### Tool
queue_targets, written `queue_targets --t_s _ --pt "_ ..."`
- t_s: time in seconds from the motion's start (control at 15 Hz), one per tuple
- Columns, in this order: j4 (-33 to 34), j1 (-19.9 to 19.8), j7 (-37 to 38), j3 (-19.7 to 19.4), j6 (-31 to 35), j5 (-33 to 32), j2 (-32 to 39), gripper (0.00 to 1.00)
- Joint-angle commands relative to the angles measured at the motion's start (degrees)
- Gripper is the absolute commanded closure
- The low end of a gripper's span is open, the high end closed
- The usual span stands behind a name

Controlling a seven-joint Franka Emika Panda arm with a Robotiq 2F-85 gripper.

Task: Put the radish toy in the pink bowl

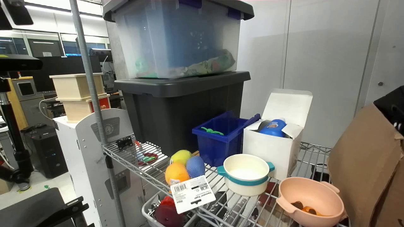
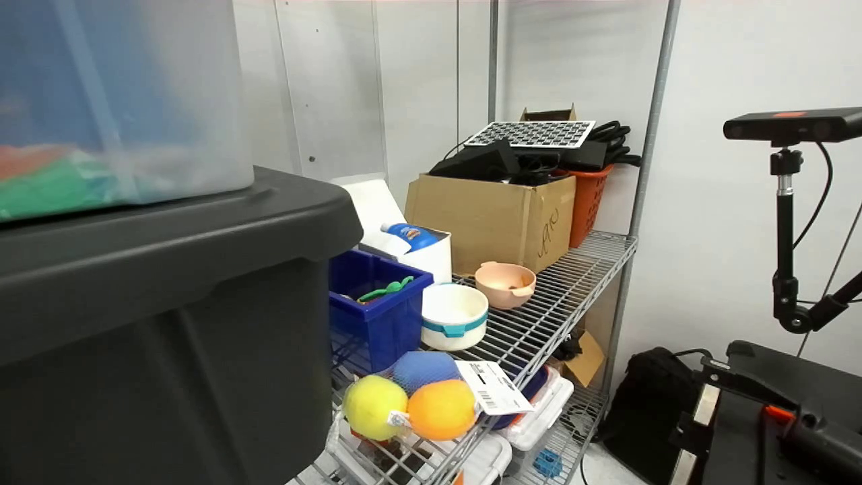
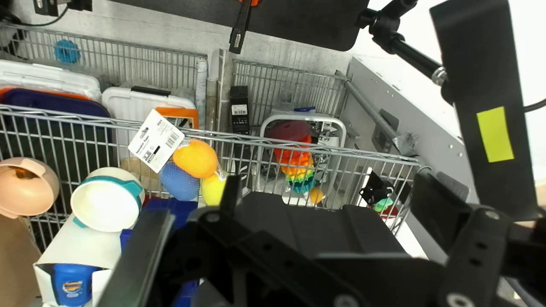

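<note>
I cannot make out the radish toy in any view; it is hidden or out of view. The pink bowl point(image 1: 301, 217) stands on the wire shelf with small orange and dark pieces inside. It also shows in an exterior view point(image 2: 497, 296) and at the left edge of the wrist view point(image 3: 25, 198). My gripper point(image 3: 335, 200) is open in the wrist view, its two black fingers wide apart with nothing held between them. It is above the wire shelving, well to the right of the bowl there. It shows at the top left corner of one exterior view.
A white bowl with teal rim point(image 1: 247, 190), blue bin point(image 1: 214, 148), white box point(image 1: 268, 151) and netted balls point(image 1: 177, 172) stand on the shelf. Stacked bins point(image 1: 183, 113) and a cardboard box point(image 2: 471, 219) rise high. A dark red dish with green pieces point(image 1: 148, 159) lies farther along.
</note>
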Motion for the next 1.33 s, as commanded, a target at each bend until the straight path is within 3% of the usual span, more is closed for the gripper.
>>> queue_targets --t_s 0.0,0.33,0.8,1.27 --pt "0.7 -1.9 0.1 -1.0 0.4 -1.8 1.5 0.00" --pt "1.1 -6.0 -0.1 -3.0 0.5 -4.9 3.0 0.00" --pt "2.1 -12.5 -1.8 -8.8 0.9 -10.6 7.2 0.00" --pt "4.6 -13.8 -2.5 -10.5 2.9 -10.6 16.3 0.00"
